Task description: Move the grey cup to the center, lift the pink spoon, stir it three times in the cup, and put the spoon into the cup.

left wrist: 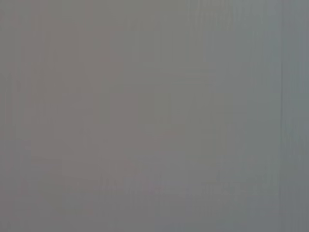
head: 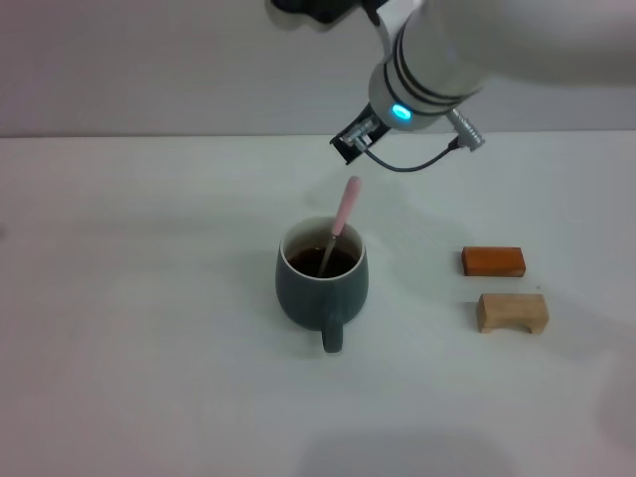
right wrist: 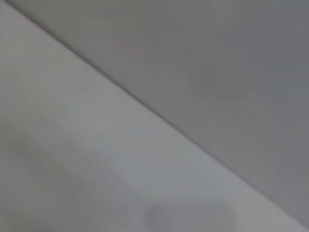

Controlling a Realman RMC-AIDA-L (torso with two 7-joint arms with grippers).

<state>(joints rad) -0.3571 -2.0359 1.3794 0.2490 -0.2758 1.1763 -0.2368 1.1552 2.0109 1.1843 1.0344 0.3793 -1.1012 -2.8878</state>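
The grey cup stands upright on the white tabletop near the middle of the head view, its handle towards me and dark liquid inside. The pink spoon stands in the cup, its bowl in the liquid and its pink handle leaning out over the far rim. My right arm hangs above and behind the cup, apart from the spoon; its gripper is in view. My left gripper is out of view.
An orange-brown block and a tan wooden block lie to the right of the cup. The table's far edge meets a grey wall. The wrist views show only plain grey surfaces.
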